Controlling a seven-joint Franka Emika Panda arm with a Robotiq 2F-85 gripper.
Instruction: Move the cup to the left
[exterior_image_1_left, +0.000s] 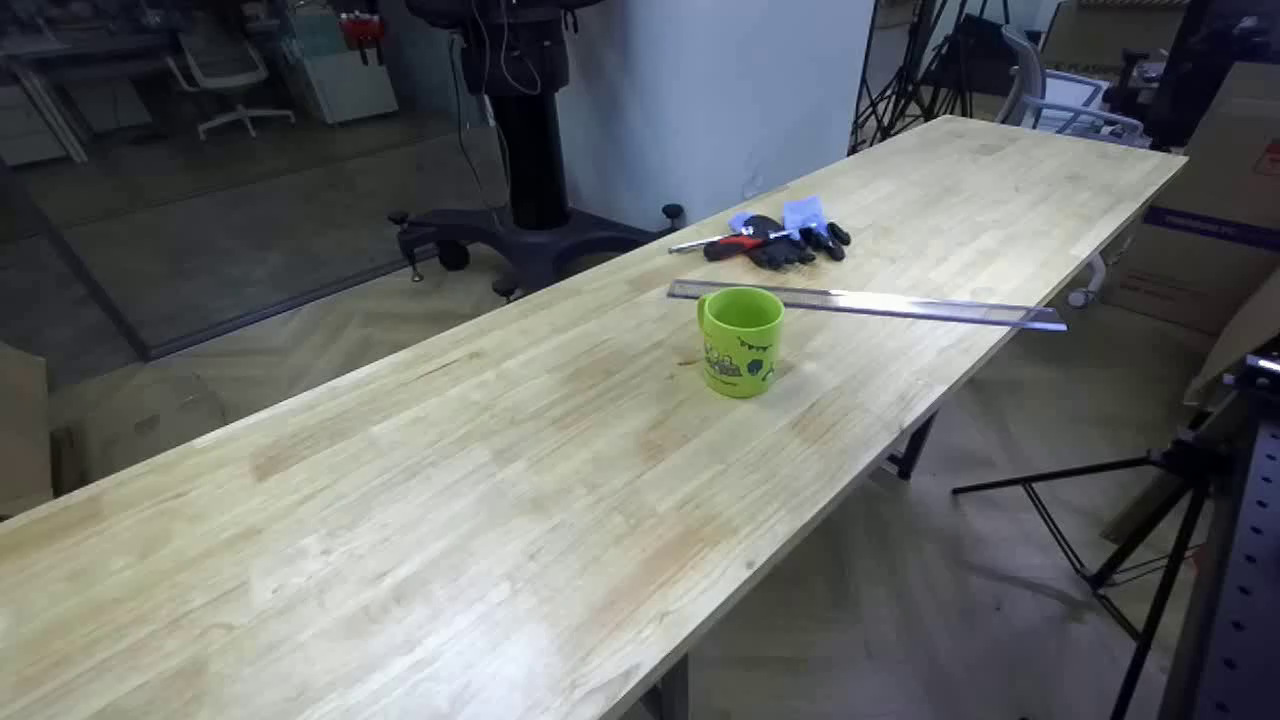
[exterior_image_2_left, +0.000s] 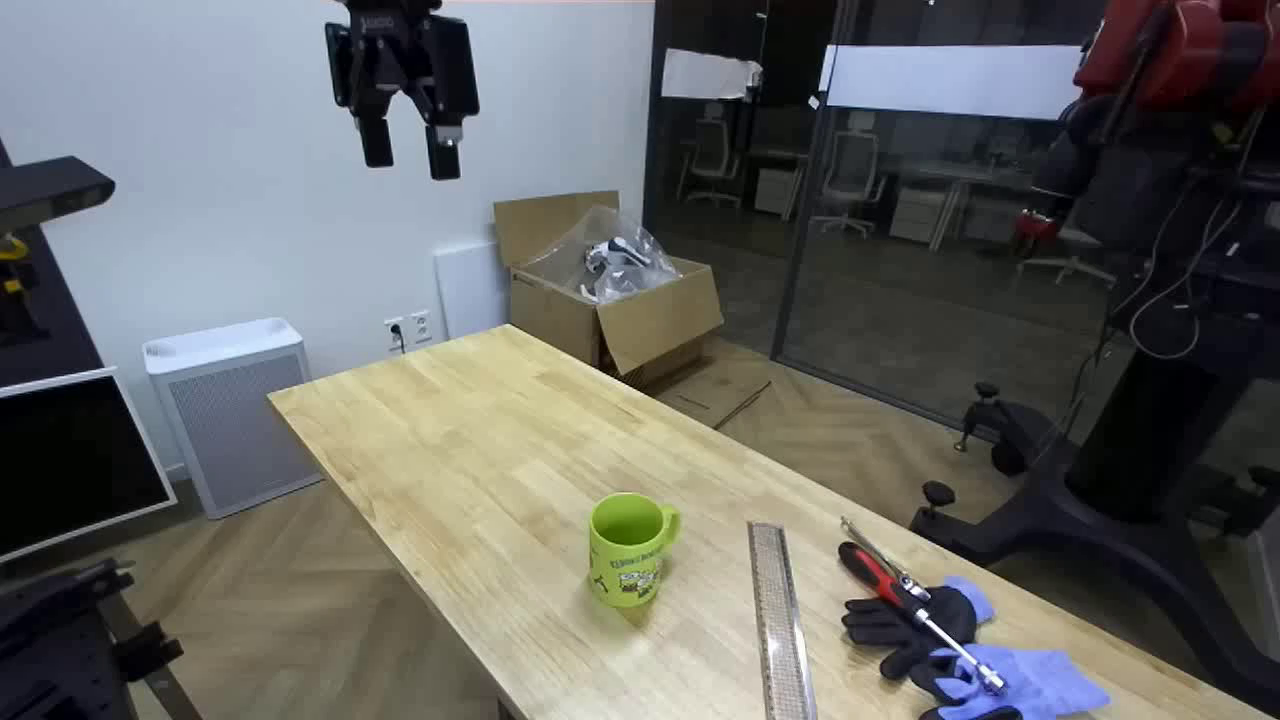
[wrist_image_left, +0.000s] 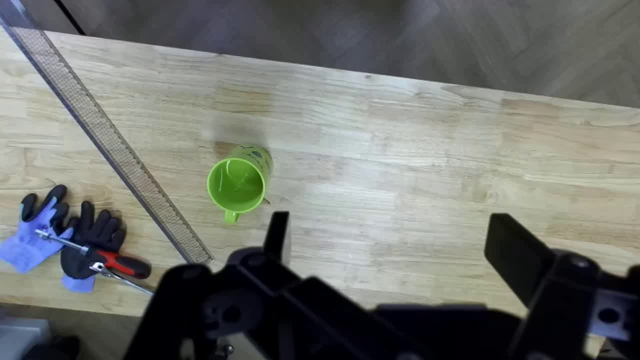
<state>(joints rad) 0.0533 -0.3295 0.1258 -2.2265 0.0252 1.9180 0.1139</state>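
Long axis vertical, a lime-green cup (exterior_image_2_left: 622, 556) stands below the widely spread gripper (exterior_image_2_left: 411, 157), handle (wrist_image_left: 231, 218) (in wrist view) pointing to the gripper's side.

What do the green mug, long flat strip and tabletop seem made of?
Mug: glossy plastic or glazed ceramic, given highlights inside; unclear which. Strip: probably clear plastic, since it glints and its overhanging end looks see-through. Tabletop: likely wood, seemingly smooth, showing grain.

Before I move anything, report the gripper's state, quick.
Gripper: open, holding nothing; the lime-green mug stands upright on the table, apart from it.
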